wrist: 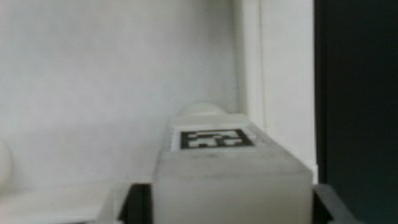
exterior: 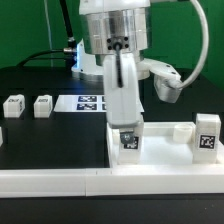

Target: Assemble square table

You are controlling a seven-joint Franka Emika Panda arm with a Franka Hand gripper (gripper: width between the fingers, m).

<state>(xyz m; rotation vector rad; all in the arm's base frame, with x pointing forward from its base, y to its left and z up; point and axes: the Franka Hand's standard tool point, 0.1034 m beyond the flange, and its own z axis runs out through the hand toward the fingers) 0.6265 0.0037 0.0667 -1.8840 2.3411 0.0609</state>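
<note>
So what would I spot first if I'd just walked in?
The white robot arm fills the middle, its pincer gripping a small tagged leg block low at the white table slab. Two spare blocks sit on the black table at the exterior view's left; a fourth block stands at its right.

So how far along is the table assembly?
Done: the first leg stands on the slab, apparently fitted. In hand: the gripper holds the second leg upright, low over the slab. Left: the two loose legs lying at the exterior view's left.
</note>
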